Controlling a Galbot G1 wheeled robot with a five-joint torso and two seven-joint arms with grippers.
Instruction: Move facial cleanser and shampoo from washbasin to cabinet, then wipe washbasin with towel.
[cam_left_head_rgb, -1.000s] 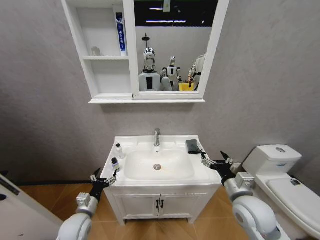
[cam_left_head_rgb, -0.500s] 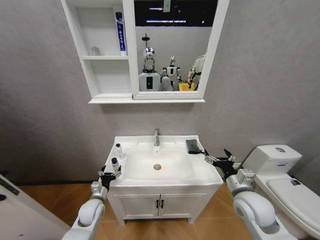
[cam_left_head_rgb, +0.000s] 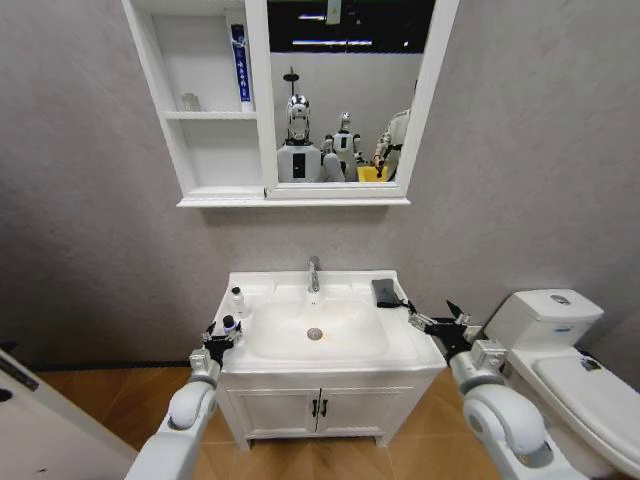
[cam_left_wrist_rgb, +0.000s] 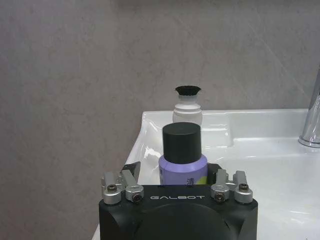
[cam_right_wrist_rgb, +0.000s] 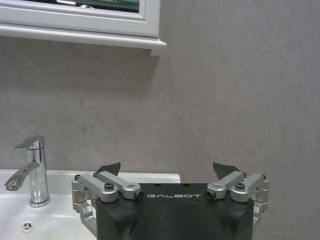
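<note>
Landmark: washbasin (cam_left_head_rgb: 400, 345), bowl central.
Left gripper (cam_left_wrist_rgb: 177, 172): at the basin's left rim, fingers spread around the purple bottle (cam_left_wrist_rgb: 182, 165), not yet clamped.
White bottle (cam_left_wrist_rgb: 187, 106): on the same rim, behind the purple one, nearer the wall.
Towel (cam_left_head_rgb: 386, 292): laid at the basin's back right corner.
Right gripper (cam_left_head_rgb: 436, 325): hovering off the basin's right edge, fingers parted, holding nothing.
Cabinet (cam_left_head_rgb: 215, 150): on the wall above the basin, shelves doorless for placing.

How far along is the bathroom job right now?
Nothing looks done: both bottles stand on the washbasin, and the towel lies unused near the tap. In hand: the open left gripper brackets the purple bottle, not yet closed on it. The right gripper hovers open beside the towel. Left: both bottles to the cabinet, then wiping.
</note>
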